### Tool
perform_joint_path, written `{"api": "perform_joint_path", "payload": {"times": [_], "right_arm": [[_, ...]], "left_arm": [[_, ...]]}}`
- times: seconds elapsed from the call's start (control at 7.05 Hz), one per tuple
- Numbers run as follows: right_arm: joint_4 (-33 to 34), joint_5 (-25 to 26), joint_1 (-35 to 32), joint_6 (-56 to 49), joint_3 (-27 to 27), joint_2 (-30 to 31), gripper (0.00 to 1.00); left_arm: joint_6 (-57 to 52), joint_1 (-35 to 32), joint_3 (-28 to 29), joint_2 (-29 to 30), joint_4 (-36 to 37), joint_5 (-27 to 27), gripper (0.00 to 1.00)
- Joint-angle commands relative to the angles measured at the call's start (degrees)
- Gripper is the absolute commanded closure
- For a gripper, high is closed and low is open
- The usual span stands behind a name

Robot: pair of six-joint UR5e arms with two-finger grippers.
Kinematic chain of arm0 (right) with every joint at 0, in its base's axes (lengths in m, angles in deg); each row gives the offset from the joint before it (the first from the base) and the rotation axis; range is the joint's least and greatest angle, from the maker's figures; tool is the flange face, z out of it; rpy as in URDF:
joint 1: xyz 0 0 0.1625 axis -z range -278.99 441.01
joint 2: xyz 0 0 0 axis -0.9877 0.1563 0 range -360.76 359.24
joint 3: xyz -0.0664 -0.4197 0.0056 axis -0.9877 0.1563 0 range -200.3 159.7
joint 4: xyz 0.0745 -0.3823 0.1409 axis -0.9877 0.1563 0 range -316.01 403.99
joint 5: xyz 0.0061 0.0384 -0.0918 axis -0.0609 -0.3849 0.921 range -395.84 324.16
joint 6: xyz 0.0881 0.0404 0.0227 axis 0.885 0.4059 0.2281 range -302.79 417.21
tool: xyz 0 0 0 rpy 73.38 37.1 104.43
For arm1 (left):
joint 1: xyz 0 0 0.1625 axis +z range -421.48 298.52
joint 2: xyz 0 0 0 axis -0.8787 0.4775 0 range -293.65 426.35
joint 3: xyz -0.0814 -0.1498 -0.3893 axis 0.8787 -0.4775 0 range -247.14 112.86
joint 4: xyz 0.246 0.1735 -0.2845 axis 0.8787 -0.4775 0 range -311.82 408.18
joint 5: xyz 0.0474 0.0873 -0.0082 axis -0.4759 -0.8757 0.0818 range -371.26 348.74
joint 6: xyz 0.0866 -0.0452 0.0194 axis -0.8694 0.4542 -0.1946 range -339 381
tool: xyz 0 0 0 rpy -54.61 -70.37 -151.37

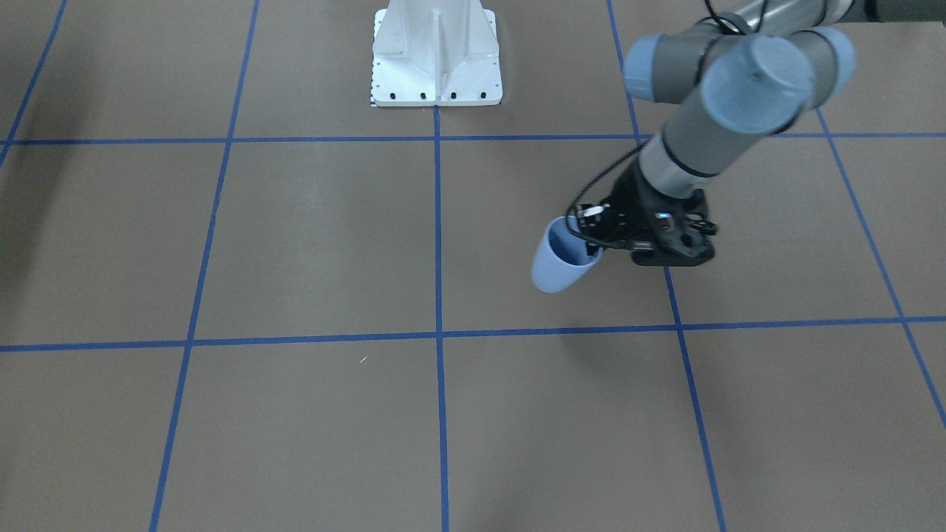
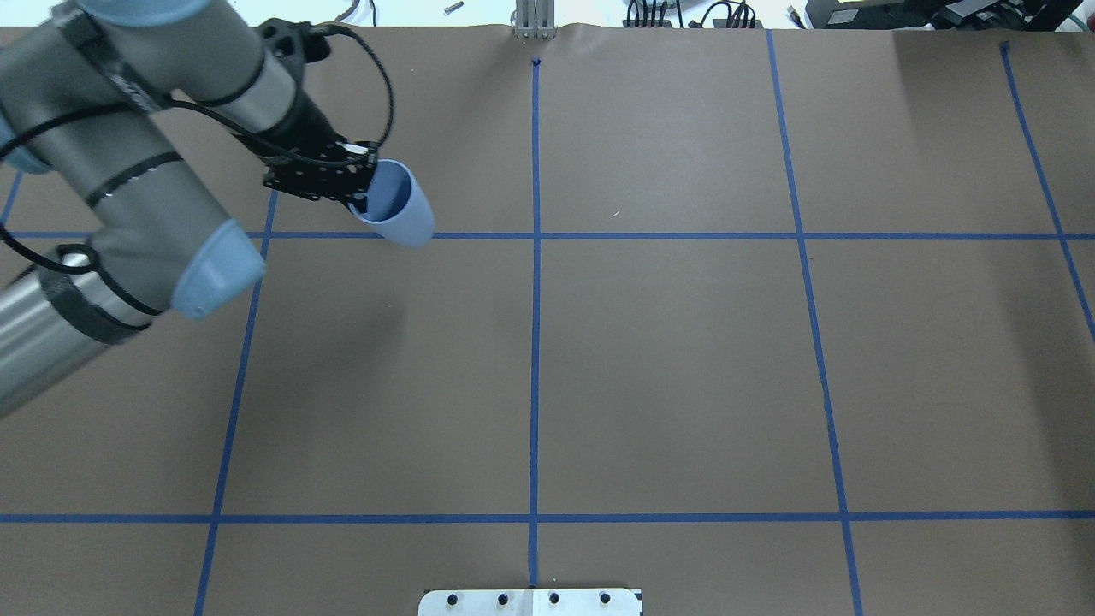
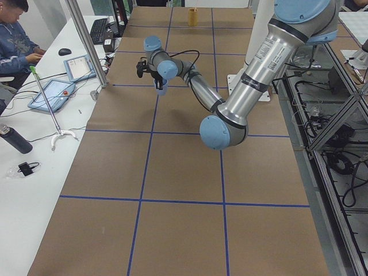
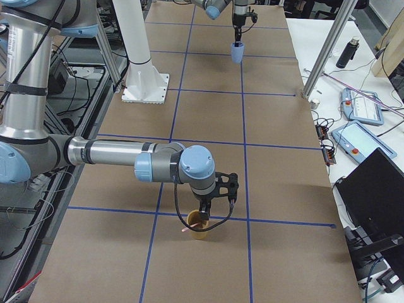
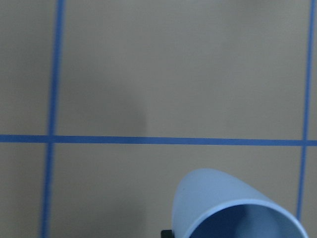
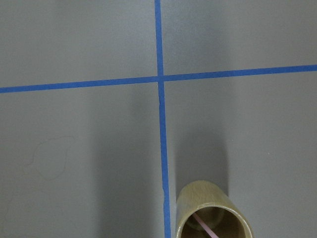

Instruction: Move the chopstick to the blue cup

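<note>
Brown paper crossed by blue tape (image 2: 535, 342) covers the table (image 2: 684, 385). Nearest, a tan cup (image 6: 198, 191) holds the chopstick (image 6: 204, 225); the right gripper (image 4: 203, 222) hangs above it, though I cannot tell how its jaws stand or whether it grips anything. Farther off, the left gripper (image 2: 364, 192) has its jaws clamped on the rim of the tilted blue cup (image 2: 406, 214).

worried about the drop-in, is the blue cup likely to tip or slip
Probably light: the left gripper holds the blue cup aloft by its rim alone. Its smooth, tapered wall may slip, and the narrow base could tip.
</note>
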Motion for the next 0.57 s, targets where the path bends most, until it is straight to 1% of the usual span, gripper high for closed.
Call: {"api": "perform_joint_path", "payload": {"times": [0.0,0.14,0.43], "right_arm": [[0.0,-0.2,0.0,0.0,0.1,-0.4,0.00],[0.0,-0.8,0.0,-0.1,0.5,-0.4,0.00],[0.0,-1.4,0.0,-0.1,1.1,-0.4,0.00]], "left_arm": [[4.0,9.2,7.2,12.6,8.1,-11.6,1.00],[6.8,10.9,10.0,13.2,5.6,-14.4,1.00],[7.0,12.0,11.8,13.2,4.3,-15.4,1.00]]}}
